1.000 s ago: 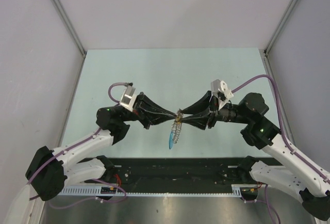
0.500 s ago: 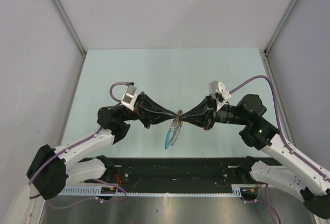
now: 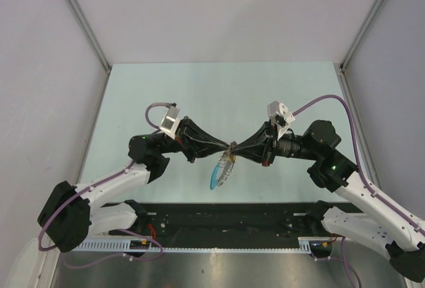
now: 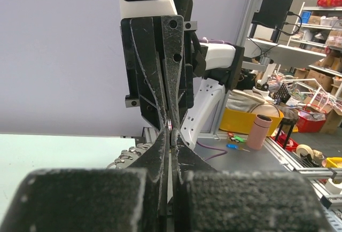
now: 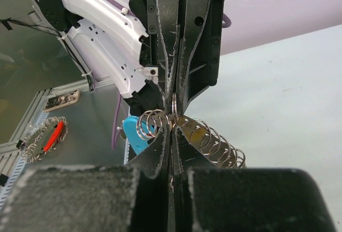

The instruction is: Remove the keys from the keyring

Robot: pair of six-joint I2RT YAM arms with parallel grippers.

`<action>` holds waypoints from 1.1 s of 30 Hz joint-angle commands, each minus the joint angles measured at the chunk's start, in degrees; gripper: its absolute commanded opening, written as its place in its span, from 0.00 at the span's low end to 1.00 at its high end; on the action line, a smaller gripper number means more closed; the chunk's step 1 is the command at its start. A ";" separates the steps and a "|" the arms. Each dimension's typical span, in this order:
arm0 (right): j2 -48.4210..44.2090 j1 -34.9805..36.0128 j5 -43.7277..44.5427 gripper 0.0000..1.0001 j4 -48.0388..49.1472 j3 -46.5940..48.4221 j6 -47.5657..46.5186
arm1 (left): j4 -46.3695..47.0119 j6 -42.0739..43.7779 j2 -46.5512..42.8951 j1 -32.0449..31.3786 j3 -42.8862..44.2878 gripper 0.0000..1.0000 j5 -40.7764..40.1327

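My left gripper [image 3: 226, 147] and right gripper [image 3: 236, 150] meet tip to tip above the middle of the pale green table [image 3: 199, 89]. Both are shut on the thin silvery keyring [image 5: 174, 105], which stands edge-on between the two sets of fingertips. A silvery wire coil hangs below the junction, with the blue piece [image 3: 214, 178] lowest and to the left. In the right wrist view my gripper [image 5: 172, 129] has the coil's loops fanning to both sides and the blue piece [image 5: 134, 133] behind. In the left wrist view my gripper [image 4: 171, 133] hides most of the ring; some of the coil's loops show at left.
White walls enclose the table on the left, back and right [image 3: 60, 69]. A black rail [image 3: 226, 218] runs along the near edge between the arm bases. Purple cables [image 3: 325, 102] loop off both wrists. Another wire coil with a red piece [image 5: 40, 137] lies off to the side.
Both wrists have edged slightly inward and turned a little. The hanging coil and blue piece have swung a bit to the left. The left gripper stays shut and the right one has closed at the same junction.
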 commanded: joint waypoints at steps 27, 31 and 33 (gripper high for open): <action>2.39 -7.99 -8.27 0.00 -0.39 0.71 6.09 | 20.82 -11.14 4.66 1.87 2.36 0.00 7.11; 1.08 -7.91 -6.95 0.06 -1.10 0.71 5.39 | 20.38 -10.78 4.57 1.87 2.80 0.00 6.84; 0.37 -7.91 -6.07 0.08 -0.84 0.71 5.65 | 20.20 -10.52 4.66 1.87 2.98 0.00 7.11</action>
